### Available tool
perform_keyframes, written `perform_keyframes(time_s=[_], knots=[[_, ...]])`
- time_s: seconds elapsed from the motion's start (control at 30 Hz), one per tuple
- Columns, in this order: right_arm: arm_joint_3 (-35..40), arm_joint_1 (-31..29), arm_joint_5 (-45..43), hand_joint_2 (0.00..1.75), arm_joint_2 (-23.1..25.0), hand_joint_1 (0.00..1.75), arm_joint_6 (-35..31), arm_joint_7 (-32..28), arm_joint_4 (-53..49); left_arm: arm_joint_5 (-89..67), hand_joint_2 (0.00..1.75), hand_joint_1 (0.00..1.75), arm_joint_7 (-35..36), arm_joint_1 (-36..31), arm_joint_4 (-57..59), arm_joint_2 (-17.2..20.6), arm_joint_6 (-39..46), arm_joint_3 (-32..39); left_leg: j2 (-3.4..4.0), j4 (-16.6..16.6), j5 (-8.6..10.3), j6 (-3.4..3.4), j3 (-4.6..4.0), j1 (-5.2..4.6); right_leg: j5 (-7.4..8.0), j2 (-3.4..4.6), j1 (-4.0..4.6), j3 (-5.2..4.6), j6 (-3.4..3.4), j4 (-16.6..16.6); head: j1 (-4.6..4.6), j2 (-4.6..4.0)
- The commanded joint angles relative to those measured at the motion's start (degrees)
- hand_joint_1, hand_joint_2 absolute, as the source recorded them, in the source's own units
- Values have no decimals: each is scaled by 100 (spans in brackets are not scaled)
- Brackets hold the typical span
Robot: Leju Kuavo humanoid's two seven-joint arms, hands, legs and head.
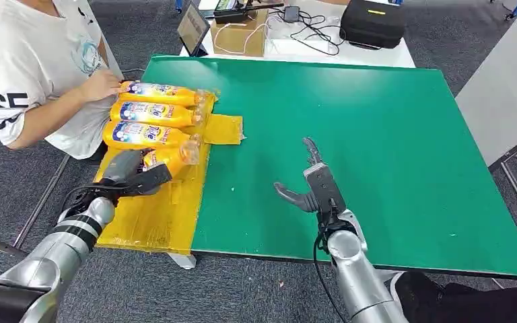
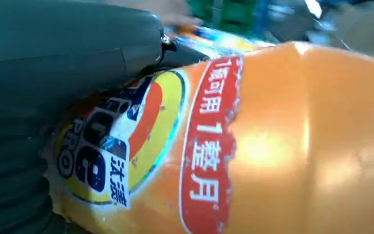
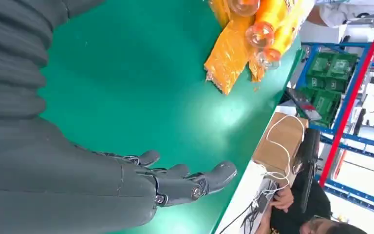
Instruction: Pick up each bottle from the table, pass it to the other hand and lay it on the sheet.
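Three orange bottles with blue-and-yellow labels lie on their sides in a row on the yellow sheet point(image 1: 155, 215) at the green surface's left edge. A fourth bottle point(image 1: 171, 158) sits in the left hand point(image 1: 131, 176); the farthest bottle point(image 1: 161, 93) lies under a person's hand.

Lab or workshop: green worktable point(image 1: 377, 134), blue storage racks point(image 3: 355, 87), cabled equipment point(image 1: 296, 20).

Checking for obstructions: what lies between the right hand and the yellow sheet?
Only bare green table, seen in the head view: the right hand hovers open, apart from the yellow sheet.
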Motion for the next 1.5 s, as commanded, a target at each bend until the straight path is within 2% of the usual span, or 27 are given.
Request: perform_keyframes(time_s=[0.03,0.3,0.33,0.37,0.67,0.97,1.0,1.27,1.4,1.5], knots=[[-8,-292,-87,175,-198,0,157,-65,302,-720,175,175,-165,-156,917,270,-205,-1016,17,-1,-18,-7,44,6,-12,12,8,40,-11,-3,-2,0],[131,-460,-52,175,-172,0,217,-27,509,-989,175,175,-140,-296,1022,266,-401,-1315,23,-1,-14,-6,44,4,-7,18,5,35,-10,-1,-2,0],[153,-479,-54,175,-169,0,237,-27,543,-1024,175,117,-171,-298,1040,245,-417,-1371,23,-1,-19,-9,55,7,-11,18,9,47,-14,-1,-2,0],[169,-488,-44,175,-170,0,239,-22,555,-1036,175,3,-164,-292,1037,234,-395,-1384,24,-1,-20,-10,59,10,-11,18,12,50,-14,-2,-2,2],[263,-555,6,175,-141,0,260,21,678,-911,175,0,-155,-203,1006,141,-217,-1287,4,-4,-9,-5,43,3,-7,6,5,39,-6,-2,-2,0],[216,-282,23,175,-139,0,163,50,620,-575,175,0,-322,88,901,112,10,-959,5,-6,-16,-9,58,6,-12,8,6,58,-12,-7,0,0],[205,-264,23,175,-151,0,175,47,653,-478,0,0,-387,137,859,78,84,-862,1,-10,-9,-7,50,0,-8,6,0,50,-9,-7,-4,0],[173,-278,25,175,-176,0,180,38,665,-330,0,0,-503,183,802,40,111,-725,0,-6,-13,-6,56,4,-11,3,5,55,-9,-7,-2,0],[131,-313,30,175,-189,0,233,31,599,337,0,0,-1015,306,440,6,-112,-159,0,-8,-8,-5,49,0,-7,4,1,47,-7,-7,-2,0],[96,-344,26,175,-183,0,280,19,640,1038,0,0,-1439,490,-111,-18,-588,375,-4,-6,-5,-4,40,0,-5,0,0,39,-6,-4,-2,0]])
